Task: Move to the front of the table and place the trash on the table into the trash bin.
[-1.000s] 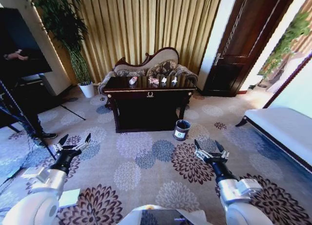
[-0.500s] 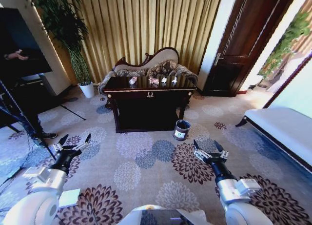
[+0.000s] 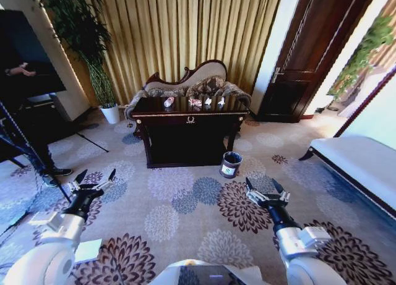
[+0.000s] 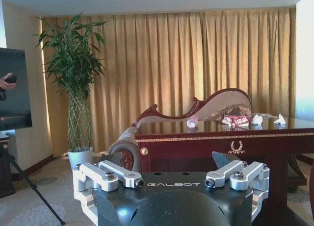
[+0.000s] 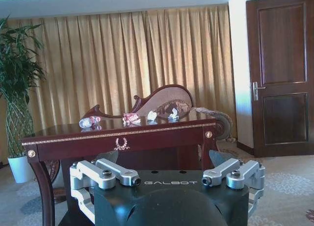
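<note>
From my head camera the dark glossy table (image 3: pixel 189 119) with its gold emblem sits at about twelve o'clock across the flowered carpet (image 3: pixel 185 204), well apart from me, with a curved-back sofa (image 3: pixel 192 81) just behind it. On its top I see the clear plastic bottle (image 3: pixel 168 101) lying on its side toward eleven o'clock, the red-silver wrapper (image 3: pixel 195 102) beside it, then two small white paper wads (image 3: pixel 208 102) further toward one o'clock (the second wad shows best from the left wrist). The round dark-brown trash bin (image 3: pixel 231 164) with its white label stands on the carpet by the table's front corner at about one o'clock. My left gripper (image 3: pixel 94 181) hangs low at eight o'clock, fingers spread wide with nothing in them; my right gripper (image 3: pixel 265 190) hangs low at four o'clock, likewise wide open and empty. A potted plant (image 3: pixel 93 56) stands at ten o'clock.
</note>
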